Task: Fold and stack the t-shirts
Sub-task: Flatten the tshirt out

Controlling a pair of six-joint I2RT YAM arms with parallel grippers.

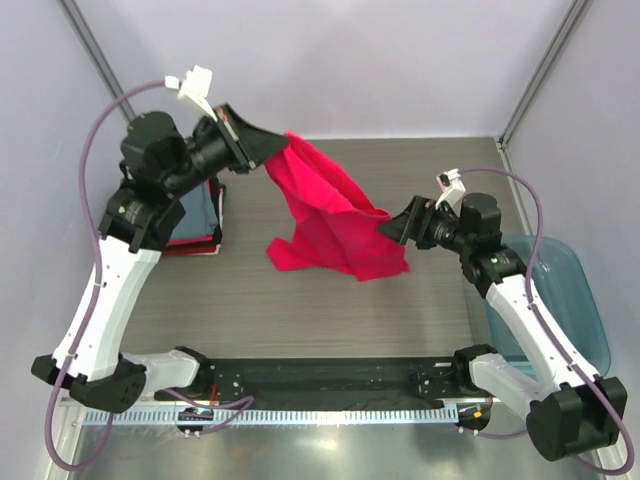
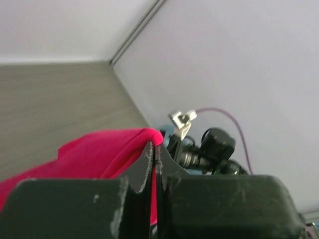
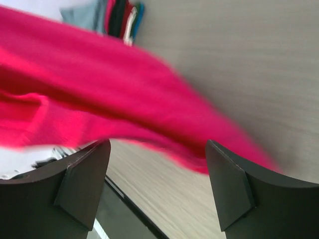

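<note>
Red-pink soft cloth t-shirt [image 1: 335,225] from above: hangs by one corner from left gripper [image 1: 272,148], lower end hanging free above grey wood-grain table [image 1: 300,310], between folded shirt stack [image 1: 195,220] and right gripper [image 1: 397,225]. From left wrist: fingers pressed together on a fold of cloth. From right wrist: jaws spread wide, gripping nothing, cloth just beyond.
</note>
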